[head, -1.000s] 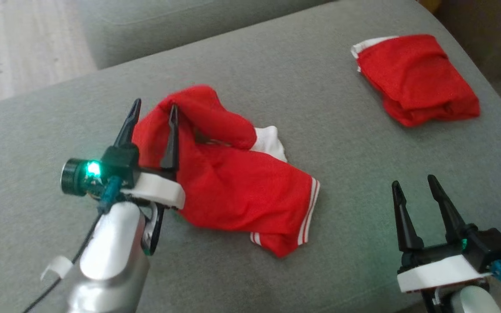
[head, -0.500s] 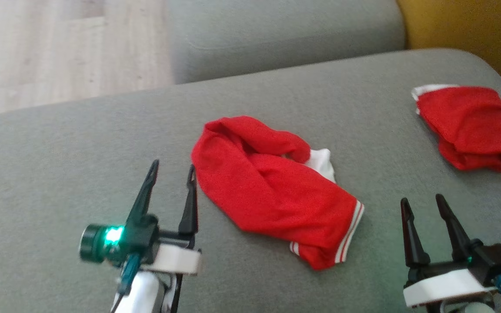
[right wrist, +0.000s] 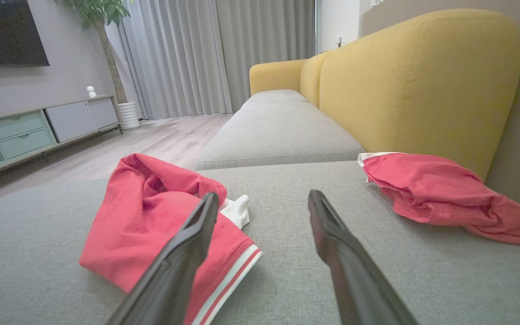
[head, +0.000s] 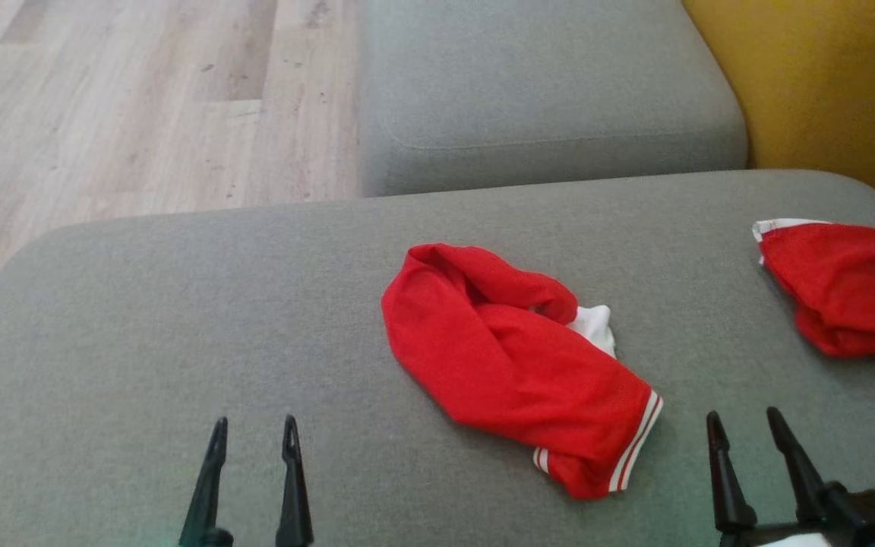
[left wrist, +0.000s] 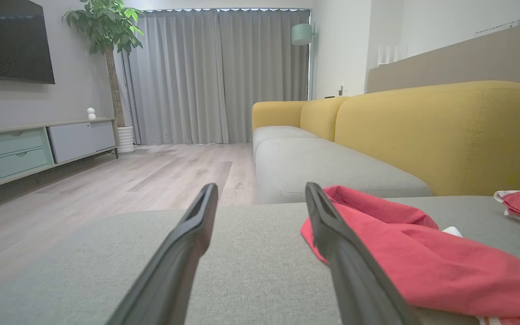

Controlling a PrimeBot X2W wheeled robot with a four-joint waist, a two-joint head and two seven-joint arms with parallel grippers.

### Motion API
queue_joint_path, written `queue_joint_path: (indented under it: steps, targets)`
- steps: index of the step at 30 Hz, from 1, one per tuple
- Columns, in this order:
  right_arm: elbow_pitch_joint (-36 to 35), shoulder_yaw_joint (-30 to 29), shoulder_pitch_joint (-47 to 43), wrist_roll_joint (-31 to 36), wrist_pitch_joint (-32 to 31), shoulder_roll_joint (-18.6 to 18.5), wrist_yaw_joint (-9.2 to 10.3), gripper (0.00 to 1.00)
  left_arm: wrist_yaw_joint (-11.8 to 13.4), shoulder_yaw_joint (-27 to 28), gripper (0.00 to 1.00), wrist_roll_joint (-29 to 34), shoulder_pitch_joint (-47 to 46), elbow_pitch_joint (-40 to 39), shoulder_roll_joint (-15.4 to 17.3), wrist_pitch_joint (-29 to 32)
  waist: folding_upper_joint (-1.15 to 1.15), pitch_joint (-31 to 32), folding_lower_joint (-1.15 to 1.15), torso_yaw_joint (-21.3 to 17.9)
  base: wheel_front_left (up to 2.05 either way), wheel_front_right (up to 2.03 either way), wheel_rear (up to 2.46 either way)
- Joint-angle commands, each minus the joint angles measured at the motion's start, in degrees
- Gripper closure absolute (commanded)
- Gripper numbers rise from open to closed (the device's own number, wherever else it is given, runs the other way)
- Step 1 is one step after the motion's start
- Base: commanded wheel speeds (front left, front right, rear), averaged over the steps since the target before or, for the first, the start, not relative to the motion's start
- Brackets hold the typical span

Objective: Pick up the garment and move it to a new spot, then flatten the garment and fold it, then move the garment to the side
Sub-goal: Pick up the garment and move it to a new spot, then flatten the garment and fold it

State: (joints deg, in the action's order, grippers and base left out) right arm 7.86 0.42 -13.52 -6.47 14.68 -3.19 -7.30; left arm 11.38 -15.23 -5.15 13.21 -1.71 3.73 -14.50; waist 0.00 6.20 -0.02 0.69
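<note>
Far left: the left gripper (head: 254, 422) is held well above the near edge of the grey sofa cushion (head: 141, 319), fingers apart, nothing between them, clear of any cloth. Next over, mid-cushion, lies the garment (head: 506, 365), a red jersey-type piece crumpled into a loose twisted heap, neither flat nor folded. A raised rolled fold runs along its far left side, a white bit (head: 595, 323) pokes out on the far right, and a striped hem (head: 635, 448) finishes the near right corner. My read is that it's light, thin and fully limp. It'll drape and swing from whatever point gets pinched, and a single-layer pinch may drag the rest along bunched. It isn't fragile. It might be slightly slick if it's sports mesh, but I can't confirm that from here. Best holds, I'd say, are the raised fold for the left side, since it stands proud of the cushion and gives the fingers something to close around, and the striped hem corner for the right side, where the doubled edge should slip less. The cushion is soft, so pressing down a bit to scoop fabric looks safe. Right of the hem, the right gripper (head: 743, 415) is near the garment but not touching it, fingers also apart and empty. Far right, a second red garment (head: 848, 292) sits bundled by the yellow backrest (head: 825, 76), well apart from the first.
</note>
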Motion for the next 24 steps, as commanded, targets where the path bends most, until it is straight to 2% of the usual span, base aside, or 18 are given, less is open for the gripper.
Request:
queue_joint_path:
  steps: [1,8,24]
  targets:
    - [-2.5,0.8,2.0,0.6,0.3,-0.2,-0.19,0.00,0.0,2.0,0.00,0.4,-1.4,-2.6,-0.3,-0.5,0.00,0.4,0.02,0.9,0.00,0.00,0.00]
    - [-2.9,0.2,2.1,0.6,0.3,0.1,-0.19,0.00,-0.3,2.1,0.00,2.2,-1.3,-3.3,-0.6,-0.5,0.00,0.4,0.02,2.1,0.00,0.00,0.00]
    - [-2.7,-0.6,2.3,0.1,0.3,0.3,-0.19,0.00,-0.2,1.1,0.00,4.9,-2.0,-2.4,-0.4,-0.5,0.00,-0.1,0.02,2.3,0.00,0.00,0.00]
